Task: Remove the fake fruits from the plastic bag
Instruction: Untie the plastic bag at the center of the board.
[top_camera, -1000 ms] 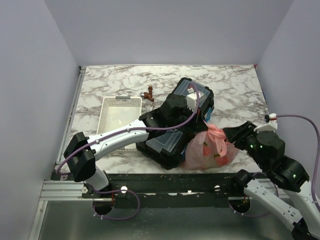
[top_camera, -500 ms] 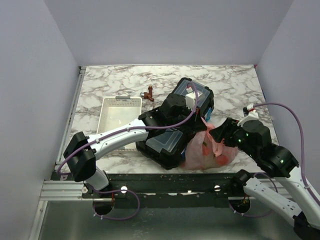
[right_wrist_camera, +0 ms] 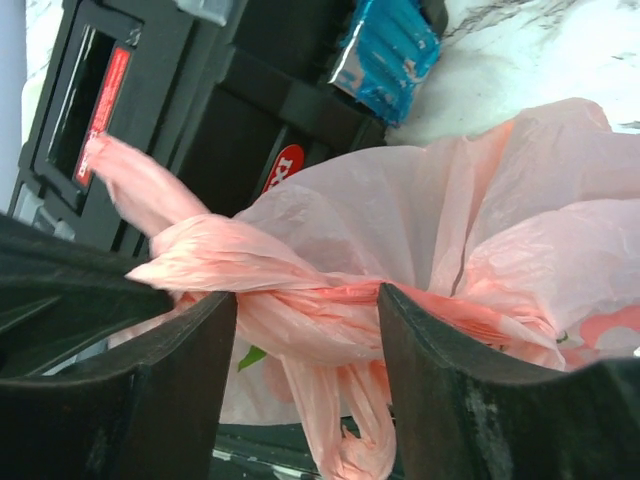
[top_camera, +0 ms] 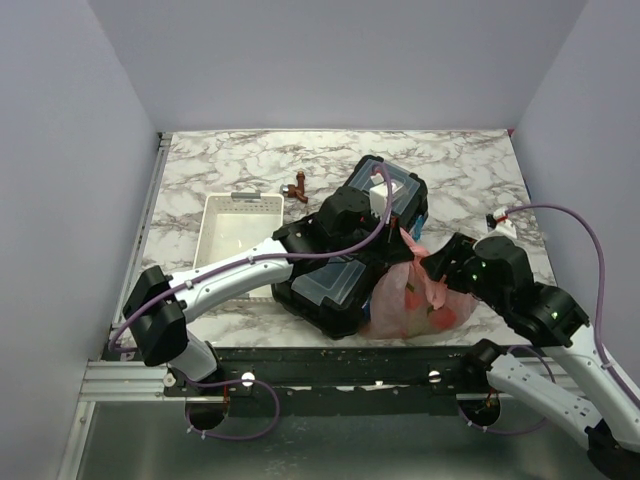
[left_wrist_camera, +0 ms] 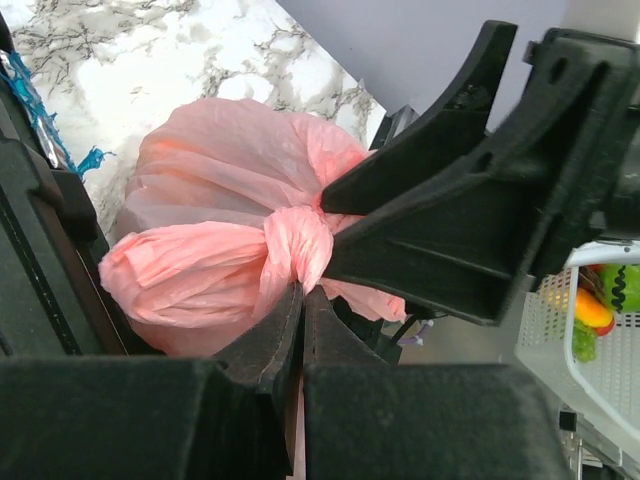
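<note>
Top external view shows the plastic bag (top_camera: 415, 300) lying at the near edge of the marble table (top_camera: 230, 160), pressed against the right side of the black toolbox (top_camera: 330, 290), with both my arms meeting over its tied top. My left gripper (top_camera: 400, 237) reaches across the toolbox, and in the left wrist view its jaws are pressed tight together on the pink film just below the bag's knot (left_wrist_camera: 295, 245), so I am pinching the bag there. My right gripper (top_camera: 432, 268) comes in from the other side. Its wrist view shows the two fingers (right_wrist_camera: 170, 380) standing apart with the twisted pink handle strand (right_wrist_camera: 300, 300) running across the gap between them. The jaws are spread and straddle that strand without clamping it. The fake fruits (top_camera: 437, 318) are inside the bag, showing only as reddish patches through the thin plastic, plus a sliver of green (right_wrist_camera: 250, 357) under the twist. I cannot tell which fruit is which. A blue packet (right_wrist_camera: 385, 50) lies just beside the toolbox behind the bag. The white tray (top_camera: 238, 232) sits well to the left, with a small brown-red figure (top_camera: 297, 190) beyond it.
</note>
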